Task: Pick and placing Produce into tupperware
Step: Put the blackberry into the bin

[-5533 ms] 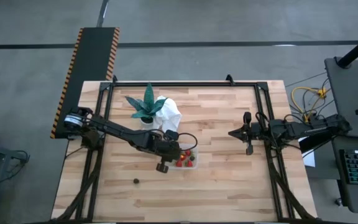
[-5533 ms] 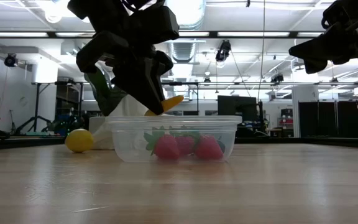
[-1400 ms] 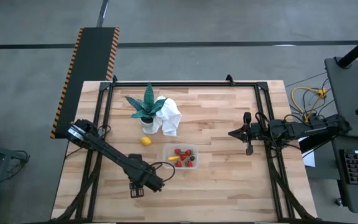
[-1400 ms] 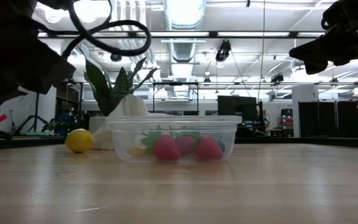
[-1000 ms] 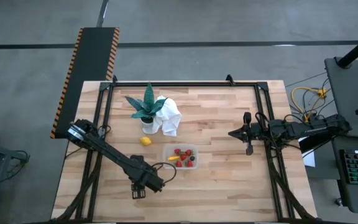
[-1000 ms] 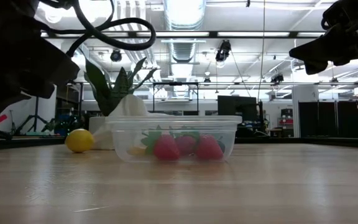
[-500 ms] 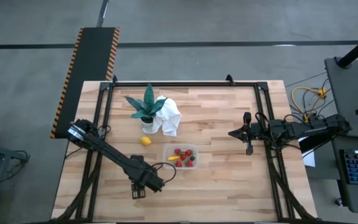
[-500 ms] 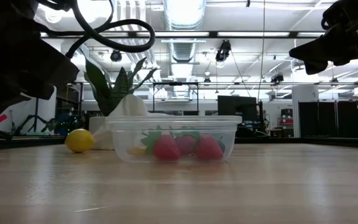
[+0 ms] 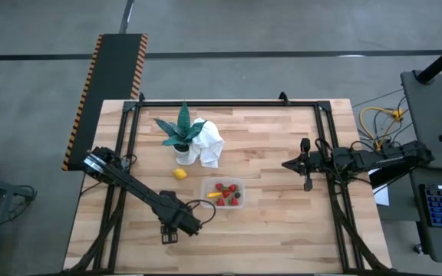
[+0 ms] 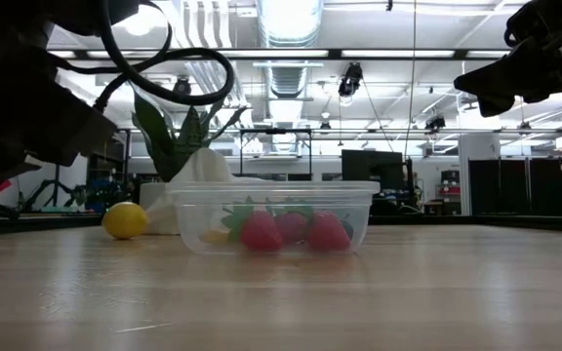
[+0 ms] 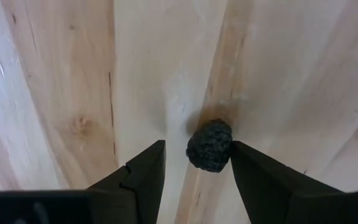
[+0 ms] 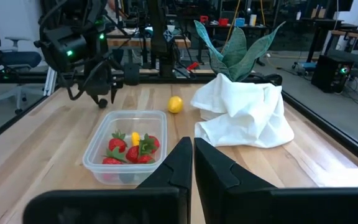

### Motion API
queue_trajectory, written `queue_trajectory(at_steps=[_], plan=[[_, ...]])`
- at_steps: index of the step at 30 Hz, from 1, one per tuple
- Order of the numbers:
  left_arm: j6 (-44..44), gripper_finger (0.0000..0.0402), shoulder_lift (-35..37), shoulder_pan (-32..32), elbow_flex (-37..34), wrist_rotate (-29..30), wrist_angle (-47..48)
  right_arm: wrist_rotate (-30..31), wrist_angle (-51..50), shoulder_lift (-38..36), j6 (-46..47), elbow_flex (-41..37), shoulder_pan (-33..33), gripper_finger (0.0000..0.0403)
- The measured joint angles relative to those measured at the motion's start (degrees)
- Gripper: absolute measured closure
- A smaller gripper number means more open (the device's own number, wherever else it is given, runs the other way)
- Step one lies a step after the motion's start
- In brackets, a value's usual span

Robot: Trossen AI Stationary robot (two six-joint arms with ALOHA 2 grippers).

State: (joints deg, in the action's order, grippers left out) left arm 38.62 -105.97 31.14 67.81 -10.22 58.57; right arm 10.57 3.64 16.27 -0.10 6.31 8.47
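A small dark round berry (image 11: 209, 145) lies on the wood near the table's front left. My left gripper (image 11: 198, 144) (image 9: 169, 235) points down over it, open, one finger on each side. The clear tupperware (image 9: 223, 192) (image 10: 273, 216) stands mid-table, holding red strawberries (image 12: 118, 145) and a yellow-orange piece (image 9: 215, 195). A yellow lemon (image 9: 179, 174) (image 10: 125, 219) rests on the table between the tupperware and the plant. My right gripper (image 9: 307, 165) (image 12: 193, 152) hangs shut and empty above the table's right side. My left gripper comes from above, pointing down, with the berry between its fingers. One finger (image 11: 253, 171) stands right at the berry's side (image 11: 227, 144); I cannot tell whether it touches. The other finger (image 11: 145, 168) is clearly apart. The berry rests on the table.
A green spiky potted plant (image 9: 181, 129) and a crumpled white cloth (image 9: 208, 142) stand behind the lemon at the far left. Black frame rails (image 9: 125, 146) run along the table's sides. Bare wood lies between the tupperware and the right arm.
My left arm has sunk a little toward the table over the berry; its finger gap has widened.
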Motion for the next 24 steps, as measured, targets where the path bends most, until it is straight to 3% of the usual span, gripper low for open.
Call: queue_trajectory(at_steps=[24], plan=[[-0.26, 0.0235, 0.00, 0.00, -1.83, -0.02, -2.22, 0.00, 0.02, 0.00, 0.04, 0.00, 0.01, 0.0394]])
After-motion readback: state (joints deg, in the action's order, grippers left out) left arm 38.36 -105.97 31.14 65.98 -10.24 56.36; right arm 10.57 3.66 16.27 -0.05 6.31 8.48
